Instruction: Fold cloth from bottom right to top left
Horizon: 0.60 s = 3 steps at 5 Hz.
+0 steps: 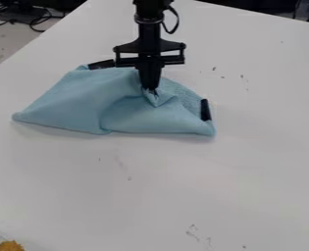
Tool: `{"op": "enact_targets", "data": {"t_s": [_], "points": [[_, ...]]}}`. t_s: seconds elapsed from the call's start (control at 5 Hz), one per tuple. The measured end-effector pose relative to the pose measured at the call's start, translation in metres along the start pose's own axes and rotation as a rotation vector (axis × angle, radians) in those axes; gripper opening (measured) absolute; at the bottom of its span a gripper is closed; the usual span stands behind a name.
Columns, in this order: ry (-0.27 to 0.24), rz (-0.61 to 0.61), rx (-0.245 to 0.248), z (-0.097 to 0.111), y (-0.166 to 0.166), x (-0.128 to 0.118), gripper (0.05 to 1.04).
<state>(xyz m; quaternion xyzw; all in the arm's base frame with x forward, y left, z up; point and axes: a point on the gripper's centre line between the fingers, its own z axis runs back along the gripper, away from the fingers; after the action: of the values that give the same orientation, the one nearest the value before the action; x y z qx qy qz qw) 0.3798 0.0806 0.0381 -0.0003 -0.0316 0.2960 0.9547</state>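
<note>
the cloth [64,105] is spread toward eleven o'clock on the surface [176,196], and a pinch of it is gripped by the hand [151,90] near its twelve o'clock side. the fold seems about half made: a layer is doubled over from the six o'clock side. the held part probably needs to be drawn toward ten o'clock, laid flat and released.

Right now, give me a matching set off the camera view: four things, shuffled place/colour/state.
1. cloth
2. pincer
3. table
4. yellow object

A. bottom left corner of the view
B. white, with small dark marks
C. light blue, creased
D. pointing down, tip at bunched fabric

Pairs: 1-C, 2-D, 3-B, 4-A
</note>
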Motion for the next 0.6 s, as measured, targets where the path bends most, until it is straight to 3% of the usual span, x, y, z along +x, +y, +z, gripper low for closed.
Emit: {"op": "enact_targets", "data": {"t_s": [0.4, 0.6], "points": [[0.039, -0.033, -0.041, -0.025, -0.003, 0.045, 0.081], [0.026, -0.036, -0.008, -0.027, 0.002, 0.046, 0.237]]}}
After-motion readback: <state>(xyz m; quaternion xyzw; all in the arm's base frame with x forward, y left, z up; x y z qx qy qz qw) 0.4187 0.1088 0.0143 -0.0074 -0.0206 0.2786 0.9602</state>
